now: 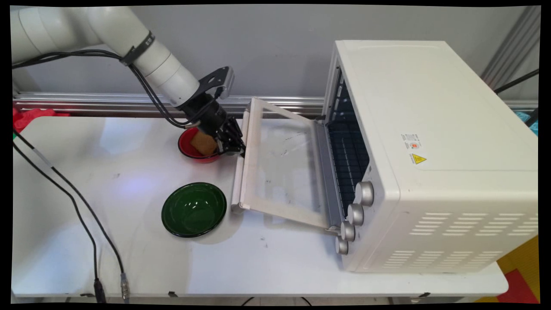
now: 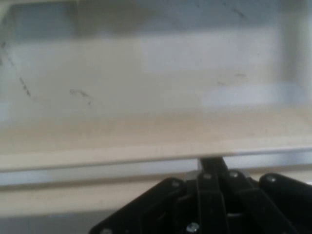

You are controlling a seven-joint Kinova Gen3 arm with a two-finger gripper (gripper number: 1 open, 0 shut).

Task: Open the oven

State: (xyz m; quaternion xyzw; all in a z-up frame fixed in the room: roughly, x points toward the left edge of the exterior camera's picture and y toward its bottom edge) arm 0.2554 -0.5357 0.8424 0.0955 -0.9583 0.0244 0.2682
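A white toaster oven (image 1: 430, 129) stands on the right of the table, its glass door (image 1: 282, 165) hanging open toward the left. My gripper (image 1: 236, 148) sits near the middle of the door's handle (image 1: 238, 181), with its fingers drawn together. In the hand view the shut gripper (image 2: 211, 163) reaches over the pale handle bar (image 2: 122, 146) into the gap behind, and the glass (image 2: 146, 73) lies beyond it. Just behind the gripper is a red bowl (image 1: 187, 148) holding a brown, bread-like piece (image 1: 203, 143).
A dark green empty bowl (image 1: 193, 209) sits near the door's front corner. Black cables (image 1: 77, 202) trail across the table's left side. Several knobs (image 1: 355, 214) line the oven's front. A metal rail (image 1: 107, 103) runs along the back edge.
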